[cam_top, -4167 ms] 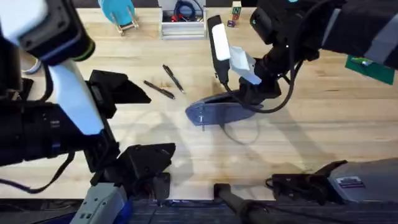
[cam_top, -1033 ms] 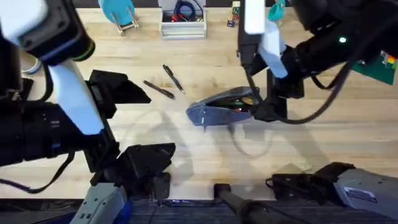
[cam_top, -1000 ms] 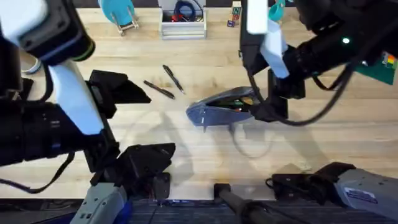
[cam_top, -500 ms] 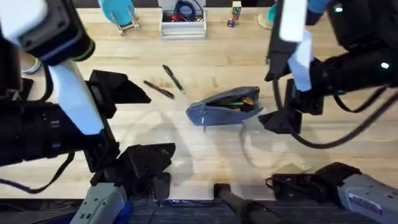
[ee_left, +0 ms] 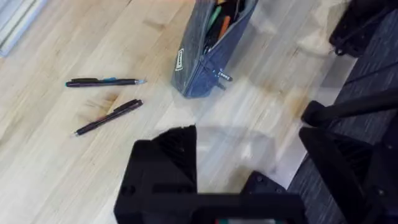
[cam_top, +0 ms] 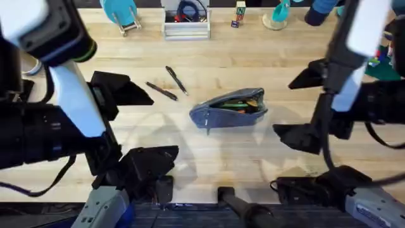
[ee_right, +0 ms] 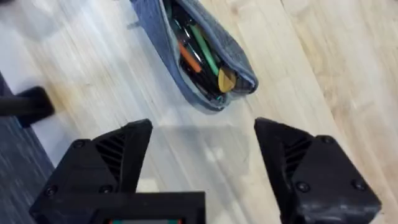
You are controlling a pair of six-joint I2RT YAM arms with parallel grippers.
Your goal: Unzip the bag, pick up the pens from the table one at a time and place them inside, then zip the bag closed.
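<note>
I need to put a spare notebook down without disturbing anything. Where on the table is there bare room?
Bare wood lies between the bag and the table's near edge, and along the far side between the pens and the right gripper. It is crowded around the pens and the left gripper, and along the far edge, where small items stand.

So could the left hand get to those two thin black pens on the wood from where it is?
Probably yes. The two thin black pens lie loose on the light wooden table, just ahead of the left hand, with bare wood between. The grey-blue fabric pouch sits off to one side.
</note>
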